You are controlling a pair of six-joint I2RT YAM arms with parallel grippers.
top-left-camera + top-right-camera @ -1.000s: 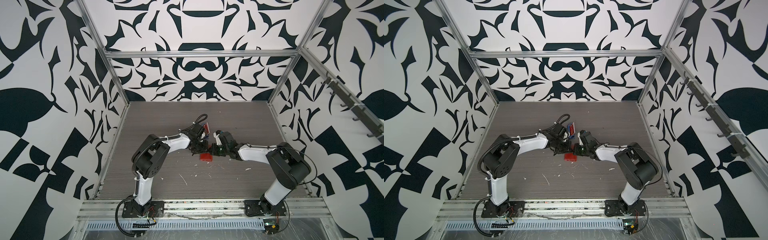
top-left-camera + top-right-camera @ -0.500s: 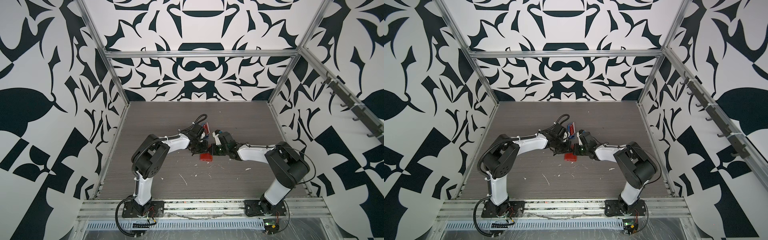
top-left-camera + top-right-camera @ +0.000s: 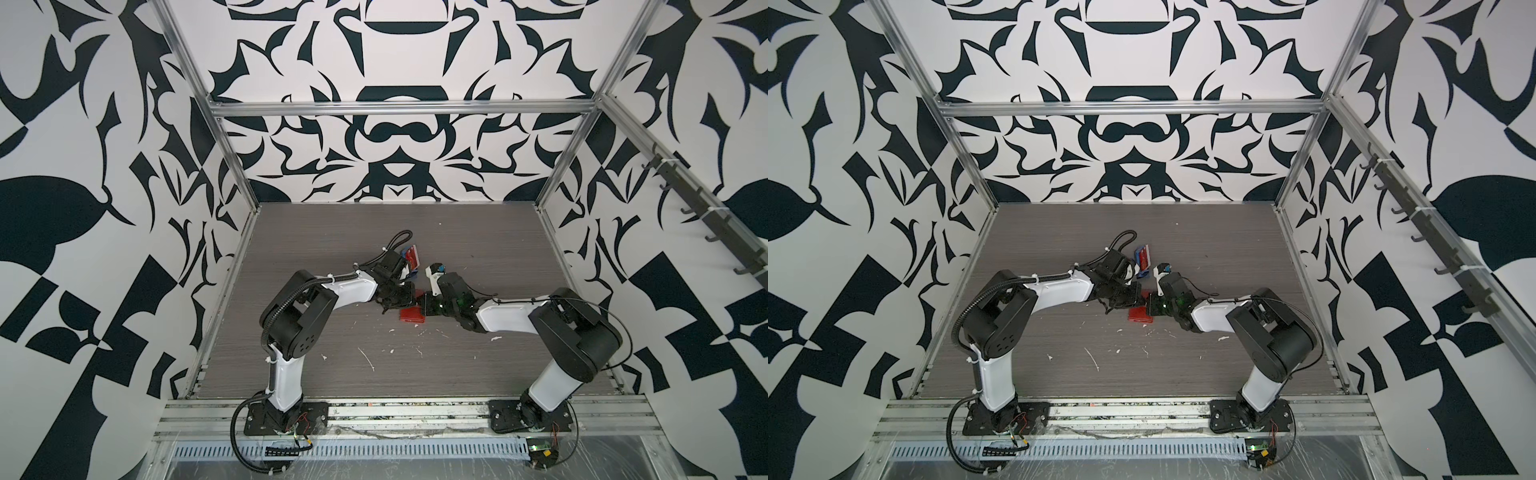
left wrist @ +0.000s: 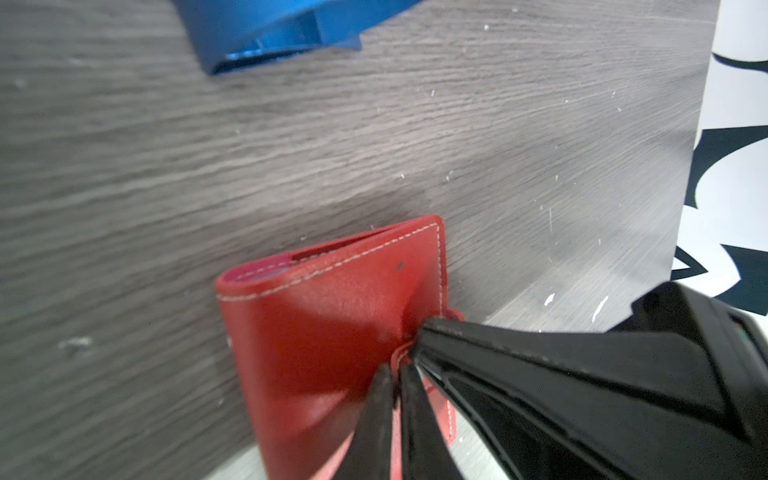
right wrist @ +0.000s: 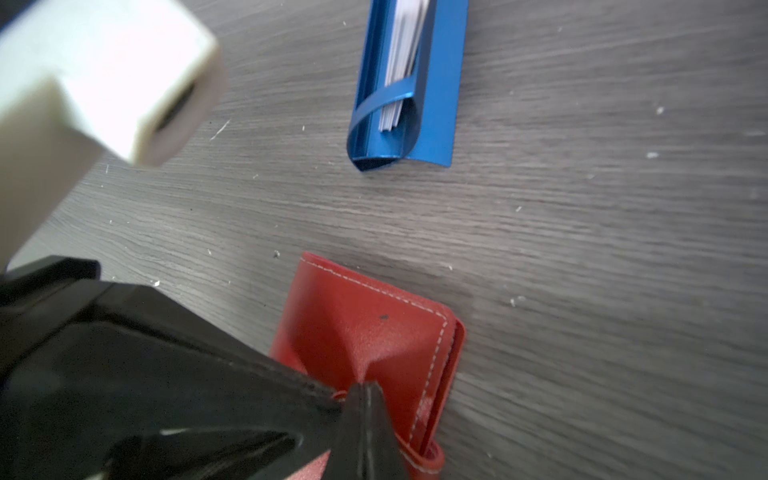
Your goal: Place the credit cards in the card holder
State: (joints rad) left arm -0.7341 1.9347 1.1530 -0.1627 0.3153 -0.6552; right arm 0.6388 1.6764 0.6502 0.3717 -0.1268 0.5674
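The red card holder lies closed on the table, and both grippers meet over its middle. My left gripper has its fingers almost together, with a thin red flap edge of the card holder pinched between them. My right gripper is shut on a pinch of the card holder's cover, which tents up into a ridge. The credit cards stand in the blue rack just behind, a red one facing up in both top views.
The blue rack sits a little beyond the holder, close to the left wrist. A white housing on the left arm looms beside the right gripper. White scraps litter the grey wood-grain table nearer the front.
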